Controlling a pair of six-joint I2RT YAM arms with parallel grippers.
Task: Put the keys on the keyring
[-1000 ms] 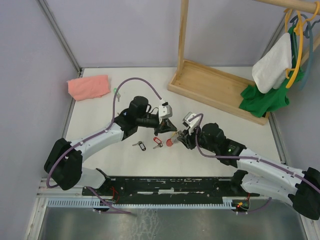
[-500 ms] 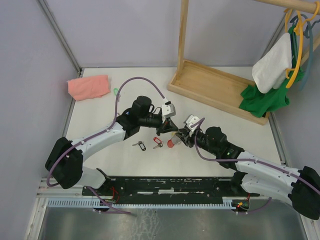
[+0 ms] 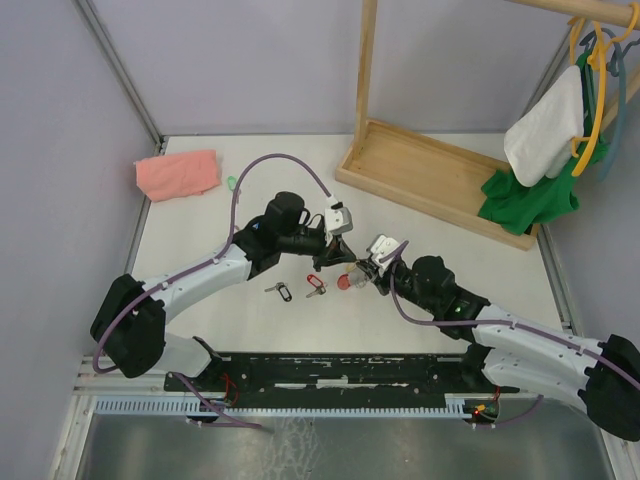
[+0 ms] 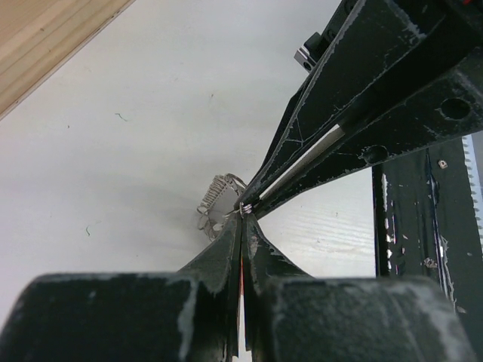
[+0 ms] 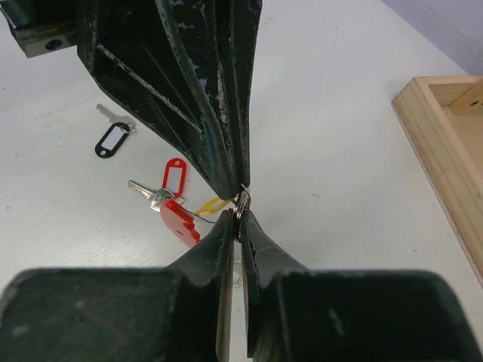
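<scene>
A wooden rack (image 3: 430, 175) hung with clothes (image 3: 545, 150) stands well beyond the fingers on the right arm's side. A pink cloth (image 3: 178, 173) lies far off on the left arm's side. Mid-table, the left gripper (image 4: 243, 226) and the right gripper (image 5: 238, 219) meet tip to tip. Both are pinched to a narrow slit on the silver wire loop of the keyring (image 5: 179, 221). Its red crescent hangs just beside the right fingers (image 5: 219, 241), towards the left arm. Each gripper's dark fingers fill much of the other's wrist view and leave the joint itself in sight. A yellow key (image 5: 213, 205) shows only its tag, right at the fingertips. The red key (image 5: 173, 175) lies near the crescent, the black key (image 5: 113, 139) further out the same way. A green key (image 3: 232, 183) sits far off, beside the cloth.
</scene>
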